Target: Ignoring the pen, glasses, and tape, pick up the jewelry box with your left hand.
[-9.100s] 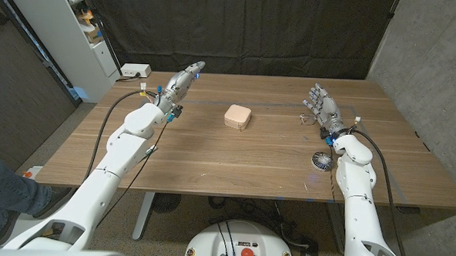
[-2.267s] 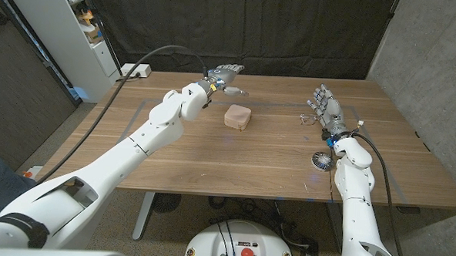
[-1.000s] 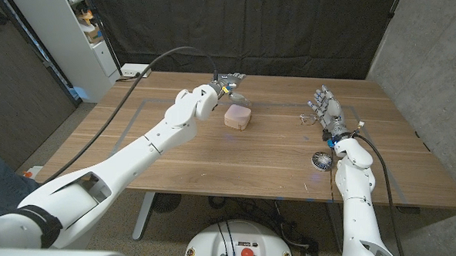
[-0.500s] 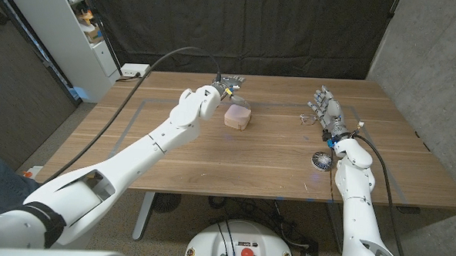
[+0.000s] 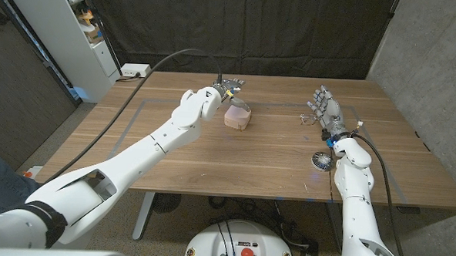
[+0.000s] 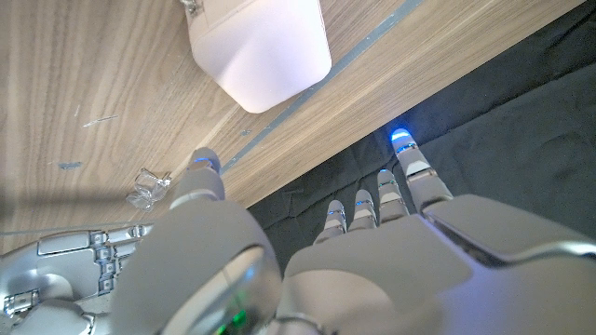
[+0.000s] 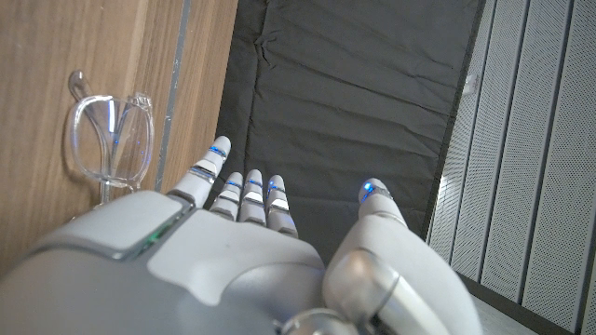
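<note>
wooden table [image 5: 211, 166] carried a pale pink jewelry box [image 5: 238, 118] near its middle, toward the far edge. the left hand [image 5: 227, 87] hovered just beyond and above the box, at the end of the arm reaching across from the near left corner. in the left wrist view the box [image 6: 260, 48] lay apart from the hand's [image 6: 307, 270] fingers [image 6: 410, 172], which were spread and held nothing; no finger touched the box there. the head view could not settle whether the thumb brushed the box's far edge.

the right hand [image 5: 324, 107] stood on the right side of the table, palm upright, fingers apart and pointing away from the robot, empty. clear-framed glasses [image 5: 308, 118] lay just beside it on its inner side; the right wrist view showed them [image 7: 102, 140] on the wood next to the hand [image 7: 214, 261]. a round dark roll of tape [image 5: 321, 160] sat nearer the robot, beside the right forearm, well apart from the box.

a white power strip [image 5: 136, 71] rested at the far left corner of the table.
</note>
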Available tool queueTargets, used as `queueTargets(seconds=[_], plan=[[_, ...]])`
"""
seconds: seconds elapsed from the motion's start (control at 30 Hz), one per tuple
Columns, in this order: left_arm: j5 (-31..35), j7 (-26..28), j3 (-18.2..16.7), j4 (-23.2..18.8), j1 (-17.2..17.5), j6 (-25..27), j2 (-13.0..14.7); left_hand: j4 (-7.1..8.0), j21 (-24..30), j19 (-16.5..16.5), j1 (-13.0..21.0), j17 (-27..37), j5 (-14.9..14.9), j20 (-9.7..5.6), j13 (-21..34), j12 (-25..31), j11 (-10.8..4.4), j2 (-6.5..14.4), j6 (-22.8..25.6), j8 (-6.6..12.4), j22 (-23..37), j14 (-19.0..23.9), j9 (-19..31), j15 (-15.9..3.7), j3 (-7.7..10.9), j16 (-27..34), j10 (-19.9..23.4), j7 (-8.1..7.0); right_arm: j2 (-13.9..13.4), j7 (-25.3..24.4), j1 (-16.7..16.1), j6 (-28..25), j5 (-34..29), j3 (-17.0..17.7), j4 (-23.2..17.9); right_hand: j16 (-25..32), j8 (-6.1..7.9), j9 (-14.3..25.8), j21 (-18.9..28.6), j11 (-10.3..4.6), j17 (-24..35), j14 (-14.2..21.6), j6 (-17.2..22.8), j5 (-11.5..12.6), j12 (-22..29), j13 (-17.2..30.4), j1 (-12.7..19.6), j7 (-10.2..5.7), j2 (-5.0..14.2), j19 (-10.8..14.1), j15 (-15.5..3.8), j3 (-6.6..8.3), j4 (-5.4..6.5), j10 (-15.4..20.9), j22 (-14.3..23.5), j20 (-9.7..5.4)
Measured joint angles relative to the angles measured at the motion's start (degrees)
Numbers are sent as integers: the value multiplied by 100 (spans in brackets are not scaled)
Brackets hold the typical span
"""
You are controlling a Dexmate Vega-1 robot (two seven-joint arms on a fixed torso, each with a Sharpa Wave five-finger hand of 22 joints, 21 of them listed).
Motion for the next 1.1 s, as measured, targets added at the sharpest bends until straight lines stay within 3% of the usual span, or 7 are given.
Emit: queueTargets(seconds=[1.1], plan=[[142,-60,263,403,-121,143,-242,23,0,236,0,-1,13,-13,53,0,-41,0,21,0,-26,0,28,-1,-70,-49,-83,21,-61,-10,124,43,-11,-47,242,0,0,0,0,0,0,-1,0,0,0,0,0,0,0,0,-1,0,0,0,0,0]])
